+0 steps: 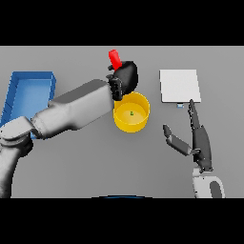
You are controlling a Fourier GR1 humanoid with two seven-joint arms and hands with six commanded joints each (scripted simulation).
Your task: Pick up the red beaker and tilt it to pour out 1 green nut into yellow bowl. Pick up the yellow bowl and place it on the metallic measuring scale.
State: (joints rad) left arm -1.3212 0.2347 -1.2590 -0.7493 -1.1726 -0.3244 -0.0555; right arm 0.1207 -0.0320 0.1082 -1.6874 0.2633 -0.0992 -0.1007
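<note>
red beaker in left robot hand above yellow bowl.

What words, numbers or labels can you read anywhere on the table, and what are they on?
None: no readable text shows anywhere.
Scale: plain pale top, with a small bluish patch at its front edge too small to read.
Red beaker, held in the left robot hand: no marks.
Yellow bowl: no marks.
Blue bin: no marks.
</note>
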